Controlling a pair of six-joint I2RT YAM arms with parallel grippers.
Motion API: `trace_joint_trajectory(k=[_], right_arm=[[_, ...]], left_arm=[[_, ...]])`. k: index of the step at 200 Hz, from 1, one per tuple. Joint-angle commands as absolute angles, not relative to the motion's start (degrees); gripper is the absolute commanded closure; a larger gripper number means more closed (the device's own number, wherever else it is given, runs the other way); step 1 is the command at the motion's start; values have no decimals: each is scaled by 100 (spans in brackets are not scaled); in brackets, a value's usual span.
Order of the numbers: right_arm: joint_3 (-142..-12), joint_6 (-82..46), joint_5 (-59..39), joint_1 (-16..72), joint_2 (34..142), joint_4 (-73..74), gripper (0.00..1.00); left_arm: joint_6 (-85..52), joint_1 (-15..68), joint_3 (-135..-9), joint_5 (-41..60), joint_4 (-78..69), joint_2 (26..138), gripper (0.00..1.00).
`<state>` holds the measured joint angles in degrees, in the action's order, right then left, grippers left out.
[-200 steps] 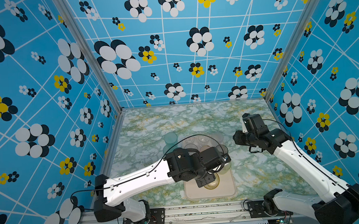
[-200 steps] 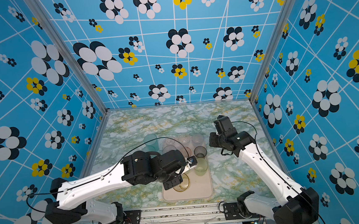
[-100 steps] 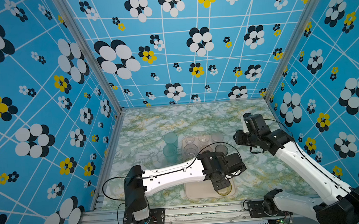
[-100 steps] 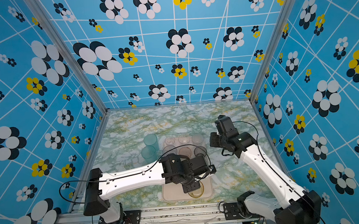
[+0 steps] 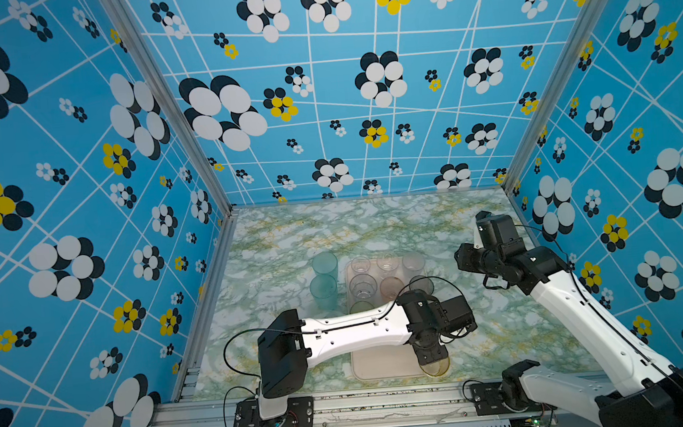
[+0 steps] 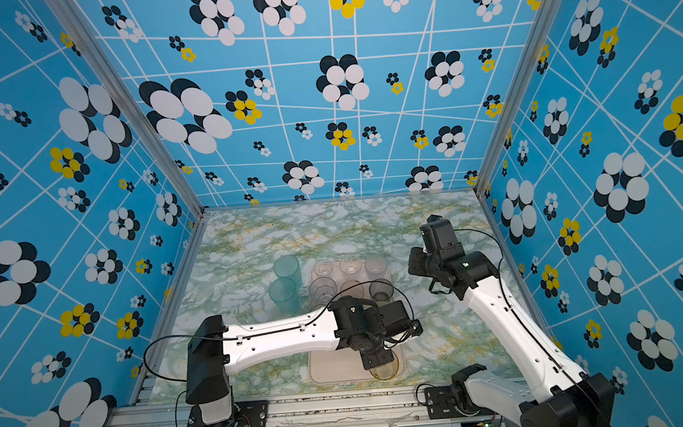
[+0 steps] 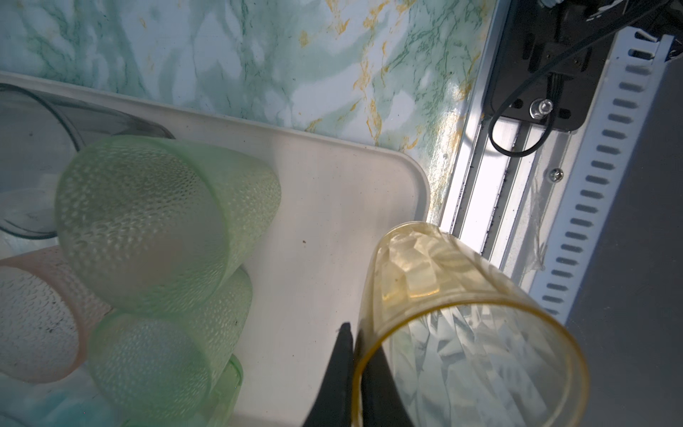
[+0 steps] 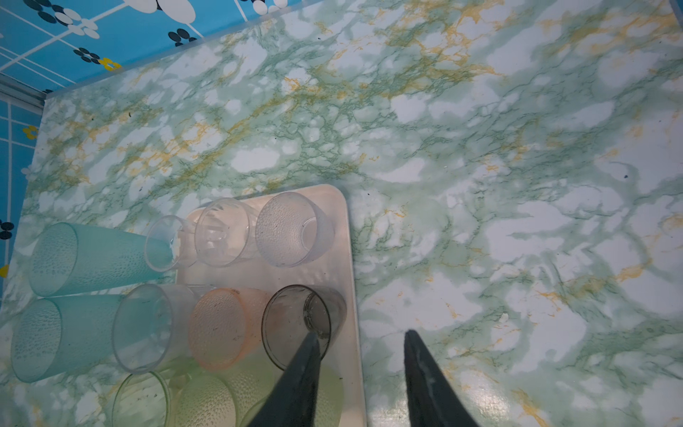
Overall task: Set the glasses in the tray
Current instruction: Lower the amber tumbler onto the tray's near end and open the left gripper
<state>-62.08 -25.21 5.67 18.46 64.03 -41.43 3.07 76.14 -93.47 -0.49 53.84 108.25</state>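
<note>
Left fingers [image 7: 337,377] pinching amber glass [image 7: 469,325] rim, at tray [image 7: 332,207] corner.

Left arm [image 5: 353,336], lower centre of a top view: white moulded shell dotted with small dark screw holes, with boxy black housings at elbow and wrist. Thin black cable [image 5: 224,355] clipped along its upper edge, looping loose at both ends. Right arm [image 5: 577,317], lower right: same white shell and black joints, a small white mark on the wrist block. Black base plates [image 5: 301,411], bolted, along the lower edge. Fingers [image 8: 425,380]: dark, matte, tapering to points.
</note>
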Motion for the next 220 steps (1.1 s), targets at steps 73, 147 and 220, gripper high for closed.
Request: trace_joint_trajectory(k=[73, 147, 220], right_arm=[[-6271, -2268, 606, 1804, 6455, -4008, 60], [-6174, -2184, 574, 1803, 6547, -3911, 60], [-6094, -2118, 521, 1746, 6600, -3844, 60]], left_arm=[[457, 7252, -9378, 345, 5068, 11310, 94], [483, 7155, -9459, 428, 5066, 11513, 93], [466, 7093, -9575, 404, 5080, 11684, 92]])
